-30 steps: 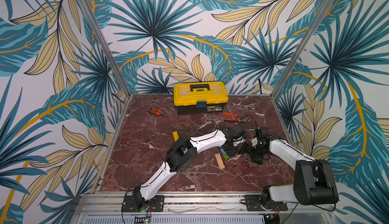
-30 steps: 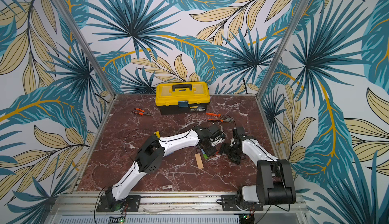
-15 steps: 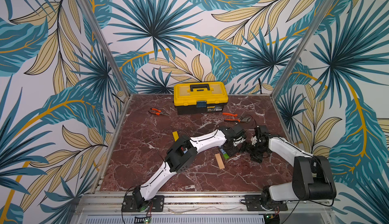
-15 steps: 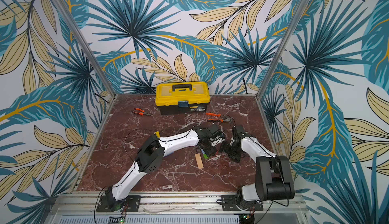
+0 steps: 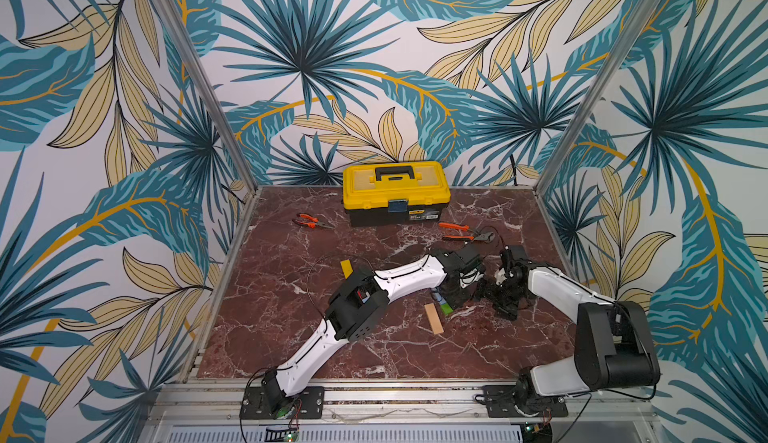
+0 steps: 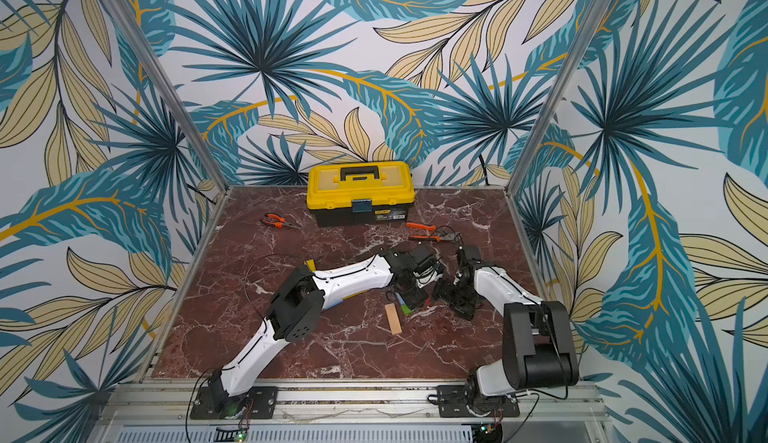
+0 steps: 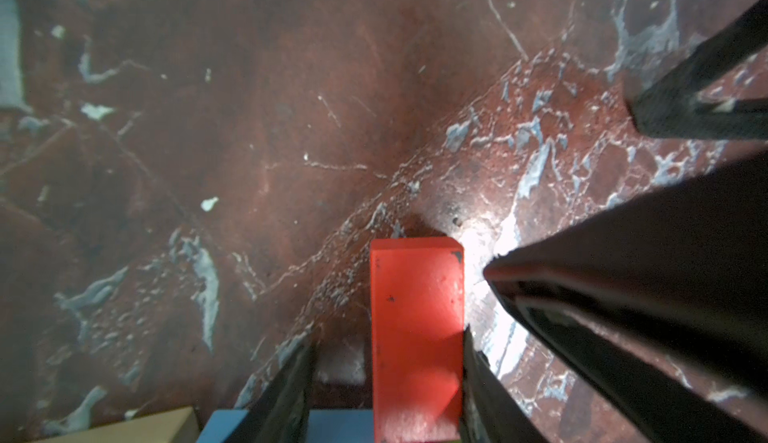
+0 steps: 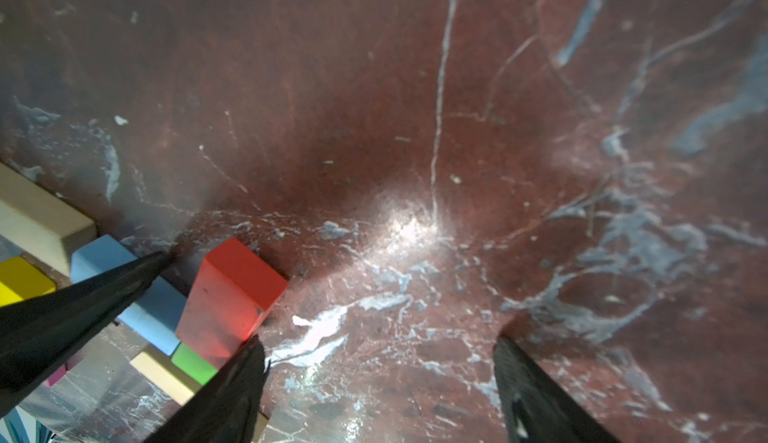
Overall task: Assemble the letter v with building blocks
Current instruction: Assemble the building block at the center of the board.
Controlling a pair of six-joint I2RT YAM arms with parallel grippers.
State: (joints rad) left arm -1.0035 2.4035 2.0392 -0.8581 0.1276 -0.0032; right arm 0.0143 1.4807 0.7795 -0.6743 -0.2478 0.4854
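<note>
The left pincer (image 7: 386, 333) stands part-open astride the red block (image 7: 415, 337). One finger (image 7: 478, 378) lies against a long side of the block, while the other (image 7: 286, 378) leaves a strip of marble tabletop (image 7: 249, 129) showing, so nothing is clamped. The right pincer (image 8: 378, 337) is spread wide and empty, with one of its fingers (image 8: 232, 387) just beside the same block's end.

Toward the left pincer's wrist, the light-blue block (image 8: 137, 299) sits against the red one. Past it come the green cube (image 8: 193, 364), a tan bar (image 8: 37, 220) and a yellow block (image 8: 20, 278).

The step looks like settling the red block into one arm of the V. To do it well, centre the jaws first so both pads meet the long sides together; a one-sided push would likely swing the block into its light-blue neighbour. The right finger should either brace the end squarely or clear off.

Well beyond both pincers, the yellow toolbox (image 5: 397, 193) carries a front label too small to read. No other writing shows.
</note>
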